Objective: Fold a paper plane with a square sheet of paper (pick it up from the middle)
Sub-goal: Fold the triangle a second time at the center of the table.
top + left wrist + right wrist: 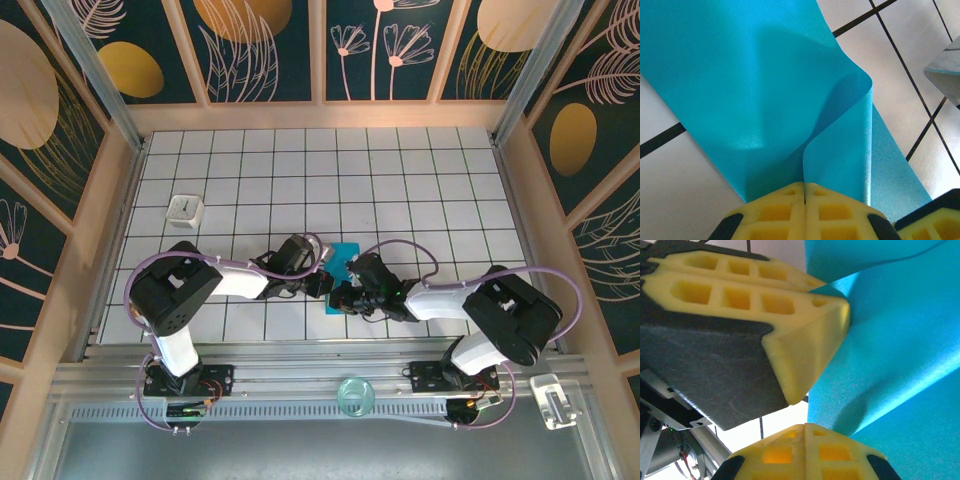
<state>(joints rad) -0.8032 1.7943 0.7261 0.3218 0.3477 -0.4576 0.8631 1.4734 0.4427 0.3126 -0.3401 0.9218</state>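
The square sheet of paper [346, 257] lay on the white gridded surface [400, 180] close to its near edge, about midway between the left and right edges. The left tool [805, 189] had its yellow fingers pressed together, pinching a raised fold of the sheet, which curled up into a loop above the tiles. The right tool [805, 429] was also pressed shut, its tips against the sheet just beside the left tool; whether paper sat between them could not be told. A small white cube [185, 209] stood well apart, toward the left edge
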